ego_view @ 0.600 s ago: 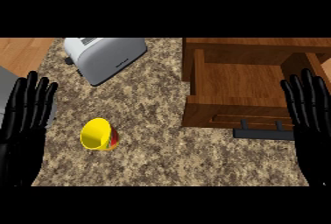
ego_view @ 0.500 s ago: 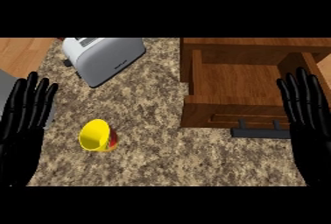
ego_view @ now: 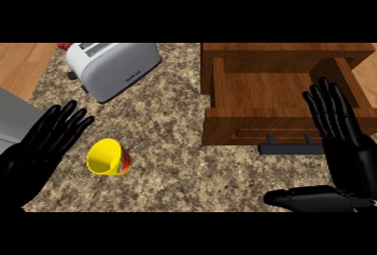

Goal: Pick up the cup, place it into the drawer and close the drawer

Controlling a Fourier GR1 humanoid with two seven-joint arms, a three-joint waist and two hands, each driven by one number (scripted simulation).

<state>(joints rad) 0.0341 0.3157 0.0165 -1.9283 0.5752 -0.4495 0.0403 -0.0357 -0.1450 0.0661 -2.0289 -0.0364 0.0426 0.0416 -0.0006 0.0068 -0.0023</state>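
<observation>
Cup [ego_view: 108, 158] stands untouched beside the open, empty left robot hand [ego_view: 44, 144].

Cup [ego_view: 107, 158] stands upright on the counter [ego_view: 173, 124], front left, toaster [ego_view: 112, 67] behind it. Open drawer [ego_view: 276, 102] to the right (handle [ego_view: 292, 149] at its front). Left hand [ego_view: 40, 147] just left of cup; right hand [ego_view: 340, 134] before the drawer's right side.

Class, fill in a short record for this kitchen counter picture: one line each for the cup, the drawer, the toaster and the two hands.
cup: yellow, upright on the counter, untouched
drawer: pulled open, nothing visible inside
toaster: far left of the counter
left hand: open, beside the cup, apart from it
right hand: open, at the drawer's right edge
</observation>
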